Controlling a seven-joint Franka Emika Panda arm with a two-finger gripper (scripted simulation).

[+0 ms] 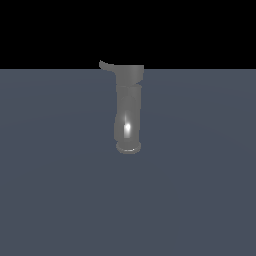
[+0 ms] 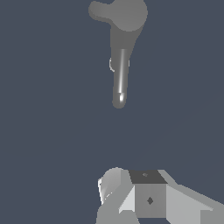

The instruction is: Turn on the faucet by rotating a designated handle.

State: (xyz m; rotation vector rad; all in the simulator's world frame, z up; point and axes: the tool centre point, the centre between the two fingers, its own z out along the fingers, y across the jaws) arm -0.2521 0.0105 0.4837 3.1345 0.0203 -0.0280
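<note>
We see a grey, glossy faucet standing upright on a flat slate-blue floor, roughly in the middle of the exterior view, its flared base ring resting on the surface and a bright highlight low on its body. From its wider top a short curved handle juts toward the exterior view's left, its tip turned slightly upward against the black background. No part of the arm shows in this view. In the wrist view we look down on the same faucet from above, the rounded top nearest the frame's edge and a long streak of light running along the body; the handle appears as a small stub off the side of the top. The white and grey gripper fills the lower edge of that picture, well apart from the faucet and touching nothing. Only part of its blocky body and one pale rounded finger show, so we cannot tell whether the fingers are spread or closed.
</note>
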